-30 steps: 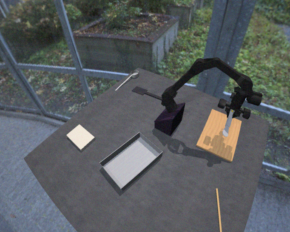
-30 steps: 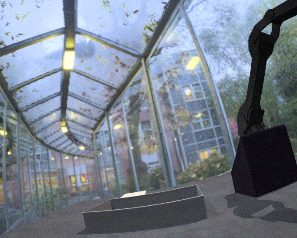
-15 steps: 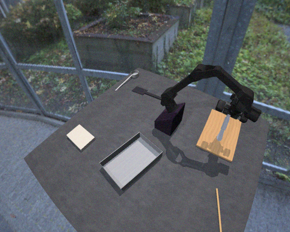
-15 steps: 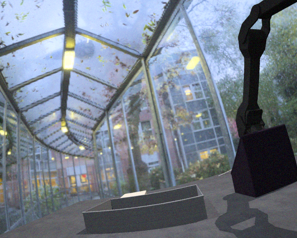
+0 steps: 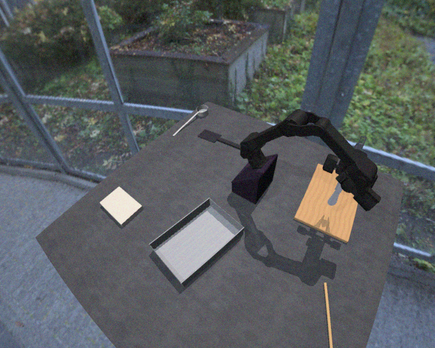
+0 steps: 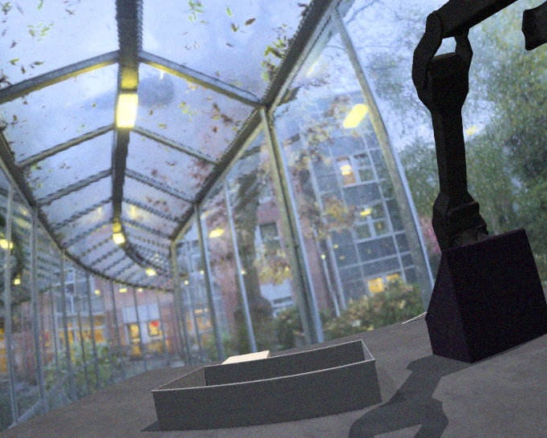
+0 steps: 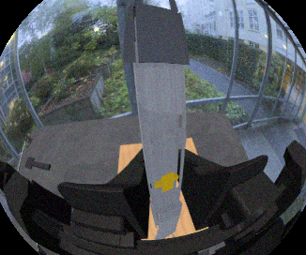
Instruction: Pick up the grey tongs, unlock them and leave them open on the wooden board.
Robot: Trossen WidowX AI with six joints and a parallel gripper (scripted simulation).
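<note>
The grey tongs (image 5: 335,195) (image 7: 161,100) are between the fingers of my gripper (image 5: 344,181) (image 7: 159,148), which is shut on them above the wooden board (image 5: 310,204) (image 7: 130,151). The top view shows their light, rounded end low over the board and the other end up behind the arm, so they are tilted. In the wrist view a dark grey part is at the top and a yellow piece (image 7: 167,182) sits on the tongs between the fingers. The arm hides much of them; I cannot tell whether they are locked. The exterior view shows neither tongs nor gripper fingers.
The roasting tin (image 5: 182,280) (image 6: 269,400) stands empty left of the board. A cream square block (image 5: 120,205) (image 6: 246,358) lies beyond it. A dark spatula (image 5: 209,135) (image 7: 40,165) and a white ladle (image 5: 185,124) lie at the back. A wooden stick (image 5: 328,314) lies in front.
</note>
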